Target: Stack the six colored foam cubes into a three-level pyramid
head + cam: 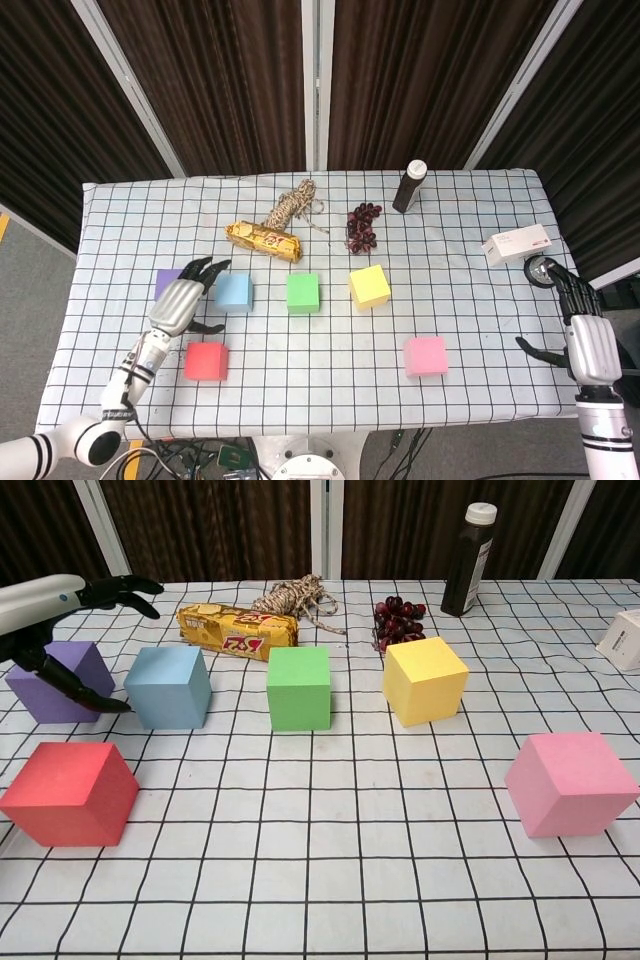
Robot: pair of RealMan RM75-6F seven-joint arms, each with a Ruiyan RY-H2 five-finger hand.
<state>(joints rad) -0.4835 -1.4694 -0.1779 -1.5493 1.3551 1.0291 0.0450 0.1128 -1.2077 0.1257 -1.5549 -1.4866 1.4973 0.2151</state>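
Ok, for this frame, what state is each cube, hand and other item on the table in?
left hand: open, over the purple cube
right hand: open, off the table edge
purple cube: flat, unstacked
blue cube: flat, unstacked
green cube: unstacked
yellow cube: unstacked
red cube: unstacked
pink cube: unstacked
bottle: upright, capped

checkered table [480, 330], six foam cubes [303, 293]

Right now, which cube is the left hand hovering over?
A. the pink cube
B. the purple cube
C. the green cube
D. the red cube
B. The left hand, open with fingers spread, sits above the purple cube, beside the blue cube; it holds nothing.
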